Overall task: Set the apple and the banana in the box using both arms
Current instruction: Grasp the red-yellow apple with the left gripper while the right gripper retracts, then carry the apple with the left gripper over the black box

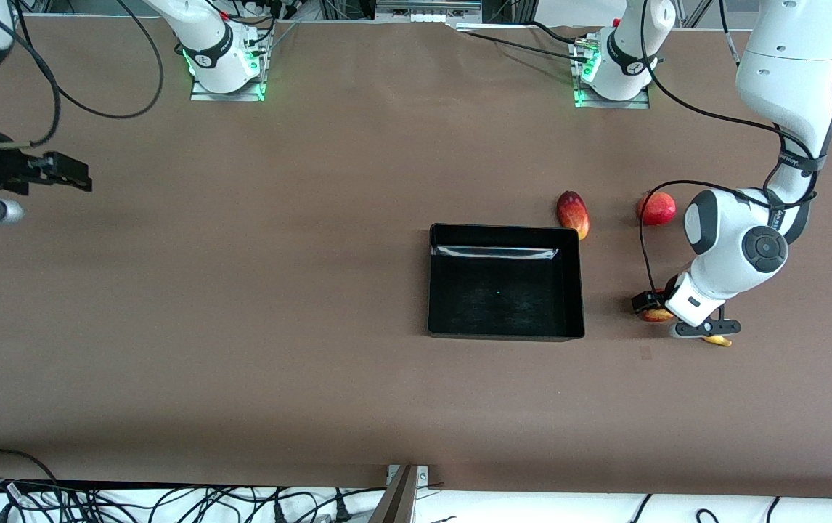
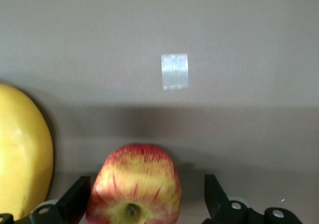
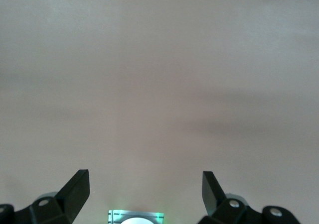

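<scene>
The apple [image 2: 134, 181], red with yellow streaks, sits on the table between the open fingers of my left gripper [image 2: 144, 191]. One finger [image 2: 75, 196] is close beside it and the other [image 2: 214, 191] stands apart. In the front view the left gripper [image 1: 677, 323] is low over the apple [image 1: 654, 315], beside the black box [image 1: 503, 330]. The yellow banana [image 2: 22, 159] lies next to the apple, and only its end [image 1: 718, 340] shows in the front view. My right gripper [image 1: 71, 174] waits open and empty [image 3: 144, 184] at the right arm's end of the table.
An oval red-yellow fruit [image 1: 573, 213] lies at the box's corner, farther from the front camera than the box. A round red fruit [image 1: 658, 208] lies beside it, toward the left arm's end. A small tape patch [image 2: 174, 71] is on the table near the apple.
</scene>
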Available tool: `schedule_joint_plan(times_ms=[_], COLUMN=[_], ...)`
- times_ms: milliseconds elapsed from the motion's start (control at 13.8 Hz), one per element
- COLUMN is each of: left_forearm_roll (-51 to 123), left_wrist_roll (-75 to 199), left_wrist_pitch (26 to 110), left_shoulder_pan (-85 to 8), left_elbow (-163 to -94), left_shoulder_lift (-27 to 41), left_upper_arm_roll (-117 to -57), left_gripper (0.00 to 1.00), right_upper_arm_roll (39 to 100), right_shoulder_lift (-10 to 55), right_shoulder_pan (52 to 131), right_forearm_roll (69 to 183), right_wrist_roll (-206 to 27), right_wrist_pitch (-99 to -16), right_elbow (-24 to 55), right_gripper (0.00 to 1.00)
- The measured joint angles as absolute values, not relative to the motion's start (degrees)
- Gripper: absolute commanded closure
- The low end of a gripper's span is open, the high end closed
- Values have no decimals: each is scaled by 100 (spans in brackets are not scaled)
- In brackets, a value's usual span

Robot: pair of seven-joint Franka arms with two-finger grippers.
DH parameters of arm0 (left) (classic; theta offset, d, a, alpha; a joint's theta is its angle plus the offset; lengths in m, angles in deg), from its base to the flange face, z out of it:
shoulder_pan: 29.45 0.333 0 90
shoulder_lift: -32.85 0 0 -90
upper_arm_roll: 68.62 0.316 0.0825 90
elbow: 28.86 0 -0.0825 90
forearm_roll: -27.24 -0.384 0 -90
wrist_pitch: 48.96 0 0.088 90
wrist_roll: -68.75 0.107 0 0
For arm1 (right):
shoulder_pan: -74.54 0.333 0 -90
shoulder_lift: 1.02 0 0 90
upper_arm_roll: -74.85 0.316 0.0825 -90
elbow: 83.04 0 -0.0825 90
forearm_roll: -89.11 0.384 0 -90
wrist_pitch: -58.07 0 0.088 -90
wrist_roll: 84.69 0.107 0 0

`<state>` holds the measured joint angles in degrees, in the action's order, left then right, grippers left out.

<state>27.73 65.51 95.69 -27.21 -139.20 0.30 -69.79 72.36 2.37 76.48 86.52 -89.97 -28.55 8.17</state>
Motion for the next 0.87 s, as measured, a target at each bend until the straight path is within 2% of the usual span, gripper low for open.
schedule_joint_plan(times_ms=[145,217,434,651,723,867], left_forearm_roll=[2773,2773,2773,2773,2773,2773], left_wrist_roll=[6548,6547,6542,6539,6538,6535], left_wrist_pitch=[9571,9572,9580,9773,9838,9891], left_shoulder_pan=[-2719,-2718,-2718,-2716,-2710,-2701], left_elbow=[-13993,-14007,-14010,-14012,-14012,-14010], left_shoulder_lift=[21,14,2,-87,-126,-172], left_upper_arm_roll=[-6977,-6977,-6976,-6972,-6971,-6969], left_gripper=[0,5,11,23,30,62], right_upper_arm_roll=[7447,7563,7773,7765,7727,7659], right_shoulder_lift=[-239,-366,-427,-326,-260,-152], right_shoulder_pan=[7432,7320,7065,6998,6981,6947], right_forearm_roll=[8633,8633,8632,8632,8643,8751], right_wrist_roll=[-8997,-8997,-8997,-8995,-8995,-8995], right_wrist_pitch=[-3045,-3089,-3192,-3274,-3267,-3269], right_elbow=[1352,1486,1580,1487,1411,1283], right_gripper=[0,0,0,0,0,0])
